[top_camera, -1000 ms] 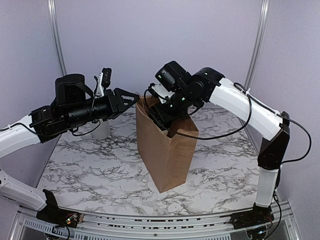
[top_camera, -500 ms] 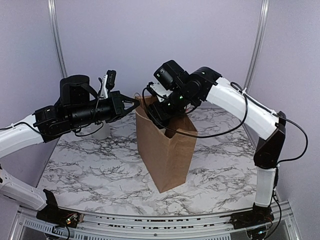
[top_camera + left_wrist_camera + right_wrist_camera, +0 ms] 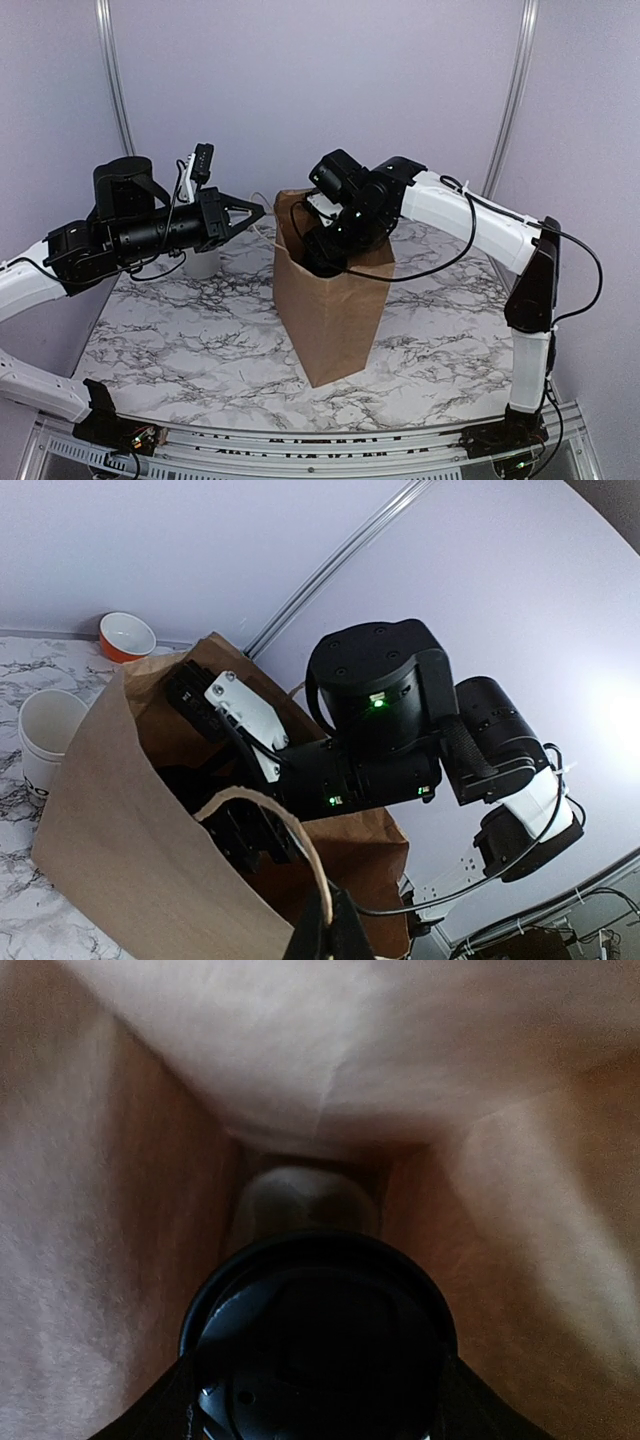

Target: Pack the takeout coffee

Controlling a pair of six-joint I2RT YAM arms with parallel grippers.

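Note:
The takeout coffee (image 3: 318,1335) shows only as its black round lid, low inside the brown paper bag (image 3: 335,310). My right gripper (image 3: 318,1405) is shut on it, one finger on each side of the lid. From above, the right wrist (image 3: 350,205) reaches down into the bag's mouth, which hides the fingers and the cup. My left gripper (image 3: 331,932) is shut on the bag's pale paper handle (image 3: 262,805), held out to the left of the bag's top edge (image 3: 257,212).
A lidless white paper cup (image 3: 45,730) stands on the marble table (image 3: 180,330) behind the bag, with an orange bowl (image 3: 127,635) farther back. Another white cup (image 3: 203,263) sits under my left arm. The bag's walls close in around the right gripper.
My left gripper has shut on the bag's handle and drawn back to the left. The right gripper has sunk deeper into the bag with the coffee.

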